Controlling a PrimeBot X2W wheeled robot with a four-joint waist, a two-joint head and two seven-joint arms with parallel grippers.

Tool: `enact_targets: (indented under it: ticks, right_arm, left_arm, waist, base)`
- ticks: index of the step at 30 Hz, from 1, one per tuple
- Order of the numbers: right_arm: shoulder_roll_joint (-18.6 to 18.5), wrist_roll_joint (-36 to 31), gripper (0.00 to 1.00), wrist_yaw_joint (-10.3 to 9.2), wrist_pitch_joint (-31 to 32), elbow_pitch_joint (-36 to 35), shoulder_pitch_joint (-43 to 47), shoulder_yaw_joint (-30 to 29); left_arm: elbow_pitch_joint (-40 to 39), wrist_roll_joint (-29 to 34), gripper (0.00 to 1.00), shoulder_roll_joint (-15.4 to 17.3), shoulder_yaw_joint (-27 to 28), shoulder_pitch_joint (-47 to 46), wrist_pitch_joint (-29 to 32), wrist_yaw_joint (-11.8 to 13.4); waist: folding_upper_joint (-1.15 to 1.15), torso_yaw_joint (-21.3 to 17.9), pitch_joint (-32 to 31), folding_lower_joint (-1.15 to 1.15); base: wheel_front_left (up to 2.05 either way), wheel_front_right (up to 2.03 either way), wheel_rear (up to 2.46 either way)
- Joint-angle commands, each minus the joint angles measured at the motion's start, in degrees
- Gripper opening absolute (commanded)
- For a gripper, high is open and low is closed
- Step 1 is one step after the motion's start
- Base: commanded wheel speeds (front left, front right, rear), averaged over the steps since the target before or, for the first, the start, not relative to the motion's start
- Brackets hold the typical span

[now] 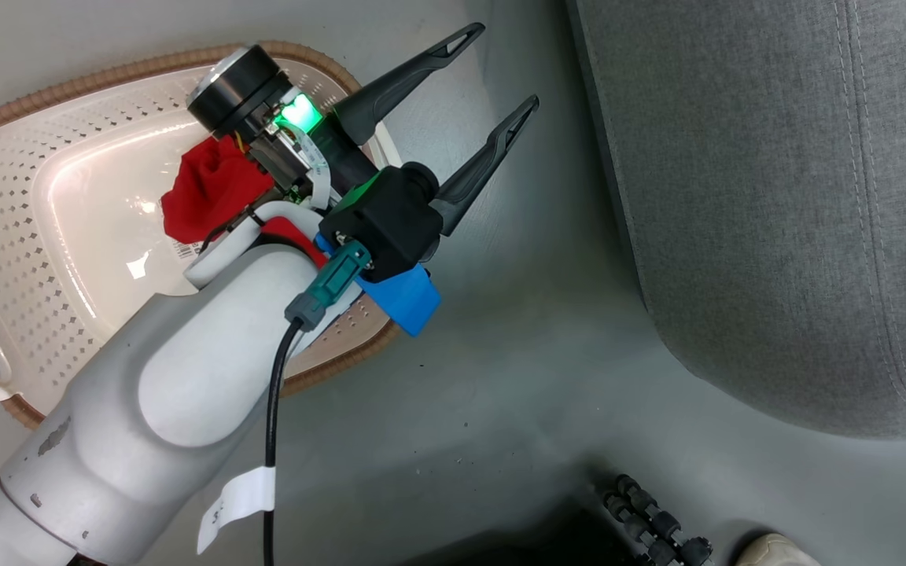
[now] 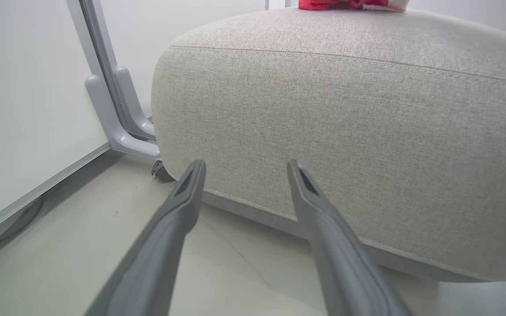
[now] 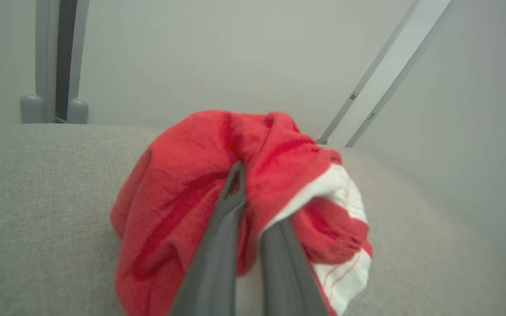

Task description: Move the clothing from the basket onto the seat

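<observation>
A red garment (image 1: 209,192) lies bunched in the cream basket (image 1: 12,236), partly hidden behind my left wrist. My left gripper (image 1: 502,67) is open and empty, reaching past the basket's brown rim over the floor towards the grey seat (image 1: 775,196). In the left wrist view its fingers (image 2: 246,166) face the seat's side (image 2: 345,109). My right gripper (image 3: 253,197) is shut on the red shorts with white trim (image 3: 182,188), bundled over the seat's top (image 3: 37,197). The shorts (image 2: 349,4) also peek over the seat's top edge.
Grey floor (image 1: 539,377) separates the basket from the seat. A white panel with a grey metal foot (image 2: 112,109) stands by the seat's corner, with a small caster (image 2: 161,172) beside it. Black rollers (image 1: 657,519) and a pale shoe tip (image 1: 775,550) sit at the bottom edge.
</observation>
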Motion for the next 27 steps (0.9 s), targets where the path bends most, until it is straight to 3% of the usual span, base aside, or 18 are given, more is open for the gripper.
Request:
enact_targets:
  ticks: [1, 8, 9, 11, 12, 27]
  right_arm:
    - [1.11, -0.29, 0.00, -0.01, -0.05, 0.88, 1.30, -0.73]
    - [3.45, -0.55, 0.00, -0.01, -0.05, 4.42, 3.68, -1.04]
    - [3.68, -0.68, 0.11, -0.01, -0.04, 4.42, 3.95, -1.09]
    - [3.87, -0.70, 0.11, -0.01, -0.05, 4.25, 4.20, -1.21]
    - [4.39, -0.56, 1.00, -0.01, -0.05, 3.79, 4.72, -1.74]
    - [5.41, -0.06, 1.00, -0.01, -0.04, -7.63, 21.33, -4.17]
  left_arm:
    - [-0.39, -0.11, 1.00, 0.32, -0.09, -0.14, 0.13, 0.48]
    - [-0.56, -0.45, 1.00, 0.23, -0.68, -0.56, 0.39, 0.53]
    - [-0.51, -0.52, 1.00, 0.25, -0.75, -0.61, 0.31, 0.53]
    - [-0.43, -0.67, 1.00, 0.20, -0.84, -0.66, 0.24, 0.52]
    - [-0.10, -0.54, 1.00, 0.16, -0.88, -0.53, -0.21, 0.70]
    - [3.84, -4.25, 1.00, -4.83, 1.21, 5.54, -2.87, 2.73]
  waist:
    - [-0.01, 0.02, -0.08, -0.01]
    - [-0.01, 0.00, -0.55, -0.01]
    - [-0.01, 0.00, -0.73, -0.01]
    - [-0.01, 0.04, -0.88, -0.01]
    - [-0.01, 0.10, -1.63, -0.01]
    - [-0.01, 2.25, -16.19, -0.01]
  base:
    - [0.00, 0.00, 0.00]
    - [0.00, 0.00, 0.00]
    - [0.00, 0.00, 0.00]
    - [0.00, 0.00, 0.00]
    - [0.00, 0.00, 0.00]
    - [0.00, 0.00, 0.00]
